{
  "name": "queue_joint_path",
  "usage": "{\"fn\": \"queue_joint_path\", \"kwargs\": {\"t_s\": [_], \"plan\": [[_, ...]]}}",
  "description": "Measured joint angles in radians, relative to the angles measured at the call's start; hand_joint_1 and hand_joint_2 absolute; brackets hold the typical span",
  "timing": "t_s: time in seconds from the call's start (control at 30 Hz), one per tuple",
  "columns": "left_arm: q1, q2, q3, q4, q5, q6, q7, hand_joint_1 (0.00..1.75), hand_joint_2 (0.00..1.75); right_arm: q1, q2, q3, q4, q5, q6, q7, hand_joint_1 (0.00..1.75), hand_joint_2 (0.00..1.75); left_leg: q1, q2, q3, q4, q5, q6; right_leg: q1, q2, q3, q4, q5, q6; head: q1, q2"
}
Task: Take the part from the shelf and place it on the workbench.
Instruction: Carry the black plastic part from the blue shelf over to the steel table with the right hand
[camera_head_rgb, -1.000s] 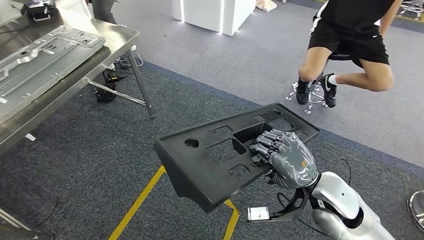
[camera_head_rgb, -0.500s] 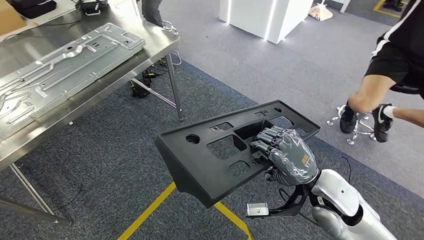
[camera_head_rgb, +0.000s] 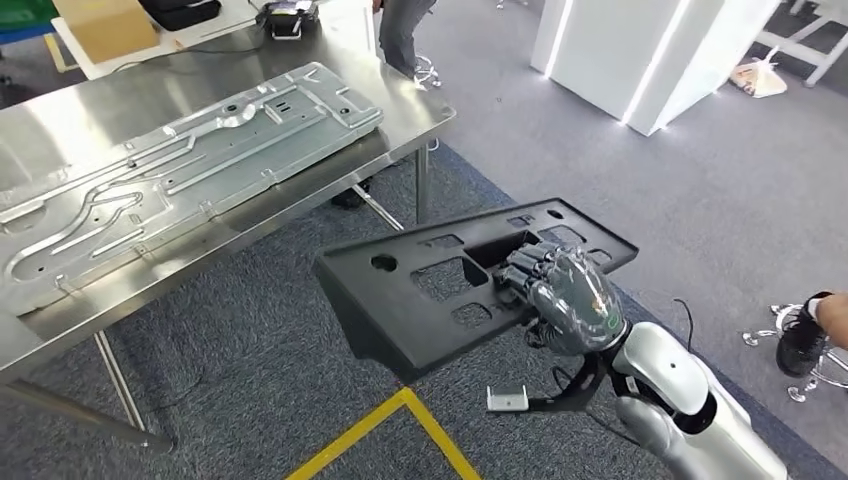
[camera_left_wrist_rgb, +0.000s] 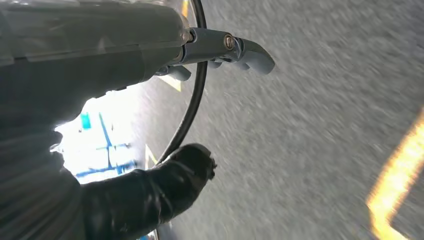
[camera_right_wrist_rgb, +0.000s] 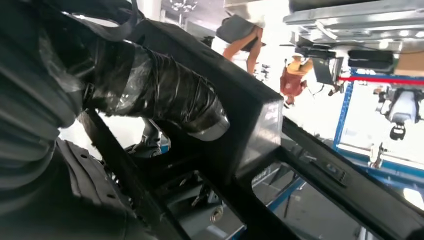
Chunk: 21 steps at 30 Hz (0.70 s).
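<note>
Nearby, steel workbench (camera_head_rgb: 420, 118) on grey carpet (camera_head_rgb: 250, 330), yellow tape (camera_head_rgb: 390, 420).

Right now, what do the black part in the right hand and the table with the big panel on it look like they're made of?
Black part: probably moulded plastic, matte black with crisp cut-out openings and no shine.
Table: likely stainless steel, brushed and softly reflective.
Panel lying on it: stamped sheet metal by its pressed ribs, dull silver.
</note>
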<state>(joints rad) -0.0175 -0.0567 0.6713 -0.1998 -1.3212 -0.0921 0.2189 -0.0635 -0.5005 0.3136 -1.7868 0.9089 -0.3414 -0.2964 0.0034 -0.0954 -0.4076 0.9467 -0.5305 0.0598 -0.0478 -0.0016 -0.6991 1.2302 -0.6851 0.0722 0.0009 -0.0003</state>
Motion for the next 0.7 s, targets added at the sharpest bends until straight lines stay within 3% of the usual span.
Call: {"fn": "queue_joint_path", "kwargs": {"t_s": [0.03,0.07,0.1,0.13,0.17,0.2,0.23,0.3,0.33,0.4,0.47,0.5,0.53,0.6,0.63,0.67,0.7], "plan": [[0.003,-0.002,0.001,0.000,-0.001,0.000,0.001,0.00,1.75,-0.014,0.001,0.006,0.013,0.007,0.010,0.007,1.75,1.75,0.006,-0.013,0.024,0.000,-0.025,-0.009,-0.007,0.010,-0.019,-0.059,0.077,0.010,0.001,0.000],[0.006,-0.003,0.003,0.000,-0.003,0.000,0.003,0.00,1.75,-0.032,0.003,0.015,0.031,0.016,0.021,0.015,1.75,1.75,0.010,-0.023,0.047,0.007,-0.051,-0.016,-0.015,0.021,-0.033,-0.121,0.180,0.017,0.001,0.000],[0.008,-0.004,0.004,0.000,-0.005,0.000,0.004,0.00,1.75,-0.054,0.006,0.028,0.052,0.026,0.035,0.027,1.75,1.75,0.011,-0.033,0.064,0.009,-0.076,-0.025,-0.018,0.031,-0.040,-0.161,0.269,0.018,0.001,0.000],[0.010,-0.005,0.006,0.000,-0.007,0.000,0.004,0.00,1.75,-0.080,0.008,0.042,0.073,0.036,0.048,0.040,1.75,1.75,0.012,-0.042,0.080,0.008,-0.098,-0.033,-0.019,0.038,-0.043,-0.178,0.331,0.012,0.001,0.000],[0.009,-0.006,0.008,0.000,-0.009,0.001,0.005,0.00,1.75,-0.114,0.010,0.056,0.096,0.043,0.061,0.053,1.75,1.75,0.013,-0.047,0.092,0.014,-0.107,-0.042,-0.017,0.034,-0.042,-0.174,0.340,-0.001,0.001,0.000],[0.005,-0.006,0.009,0.000,-0.010,0.000,0.006,0.00,1.75,-0.151,0.012,0.069,0.115,0.048,0.075,0.064,1.75,1.75,0.014,-0.049,0.089,0.031,-0.099,-0.051,-0.014,0.028,-0.034,-0.161,0.325,-0.015,-0.001,0.000],[0.001,-0.006,0.010,0.000,-0.011,-0.001,0.008,0.00,1.75,-0.191,0.015,0.082,0.136,0.051,0.087,0.074,1.75,1.75,0.015,-0.034,0.068,0.078,-0.072,-0.058,-0.014,0.021,-0.022,-0.159,0.312,-0.028,-0.001,0.000],[-0.008,-0.006,0.013,0.000,-0.013,-0.003,0.012,0.00,1.75,-0.273,0.025,0.108,0.186,0.054,0.115,0.088,1.75,1.75,0.015,0.022,-0.029,0.232,-0.013,-0.068,-0.010,0.005,0.016,-0.173,0.284,-0.050,-0.003,0.000],[-0.011,-0.007,0.015,0.000,-0.014,-0.005,0.014,0.00,1.75,-0.306,0.030,0.121,0.216,0.055,0.129,0.094,1.75,1.75,0.015,0.053,-0.091,0.303,-0.007,-0.071,-0.005,-0.005,0.044,-0.184,0.267,-0.057,-0.003,0.000],[-0.011,-0.007,0.017,0.000,-0.016,-0.008,0.014,0.00,1.75,-0.354,0.042,0.143,0.271,0.057,0.154,0.101,1.75,1.75,0.014,0.078,-0.197,0.366,-0.067,-0.072,0.004,-0.028,0.109,-0.208,0.231,-0.066,-0.003,0.000],[-0.006,-0.008,0.020,0.000,-0.017,-0.009,0.014,0.00,1.75,-0.408,0.063,0.166,0.324,0.058,0.175,0.103,1.75,1.75,0.010,0.082,-0.271,0.339,-0.140,-0.064,0.013,-0.048,0.179,-0.229,0.192,-0.070,-0.003,0.000],[-0.003,-0.010,0.023,0.001,-0.016,-0.011,0.014,0.00,1.75,-0.441,0.077,0.180,0.352,0.059,0.186,0.103,1.75,1.75,0.005,0.087,-0.296,0.295,-0.139,-0.053,0.019,-0.057,0.214,-0.238,0.171,-0.070,-0.003,0.000],[0.001,-0.011,0.026,0.001,-0.014,-0.012,0.015,0.00,1.75,-0.470,0.093,0.194,0.379,0.060,0.195,0.104,1.75,1.75,-0.003,0.097,-0.314,0.233,-0.088,-0.036,0.026,-0.067,0.249,-0.247,0.149,-0.070,-0.003,0.000],[0.007,-0.016,0.034,0.002,-0.006,-0.012,0.017,0.00,1.75,-0.515,0.126,0.227,0.434,0.069,0.217,0.106,1.75,1.75,-0.028,0.138,-0.331,0.106,0.121,0.004,0.038,-0.087,0.315,-0.267,0.104,-0.069,-0.002,0.000],[0.006,-0.019,0.038,0.002,-0.002,-0.011,0.018,0.00,1.75,-0.535,0.144,0.247,0.460,0.074,0.226,0.109,1.75,1.75,-0.040,0.153,-0.328,0.071,0.200,0.016,0.043,-0.097,0.340,-0.278,0.084,-0.066,-0.001,0.000],[0.002,-0.023,0.041,0.002,0.001,-0.010,0.019,0.00,1.75,-0.556,0.164,0.266,0.484,0.079,0.234,0.113,1.75,1.75,-0.047,0.157,-0.322,0.056,0.237,0.022,0.045,-0.104,0.364,-0.285,0.071,-0.062,0.000,0.000],[-0.005,-0.027,0.043,0.001,0.003,-0.007,0.020,0.00,1.75,-0.581,0.187,0.284,0.503,0.083,0.237,0.117,1.75,1.75,-0.049,0.147,-0.311,0.059,0.222,0.021,0.045,-0.109,0.376,-0.278,0.072,-0.058,0.000,0.000]]}}
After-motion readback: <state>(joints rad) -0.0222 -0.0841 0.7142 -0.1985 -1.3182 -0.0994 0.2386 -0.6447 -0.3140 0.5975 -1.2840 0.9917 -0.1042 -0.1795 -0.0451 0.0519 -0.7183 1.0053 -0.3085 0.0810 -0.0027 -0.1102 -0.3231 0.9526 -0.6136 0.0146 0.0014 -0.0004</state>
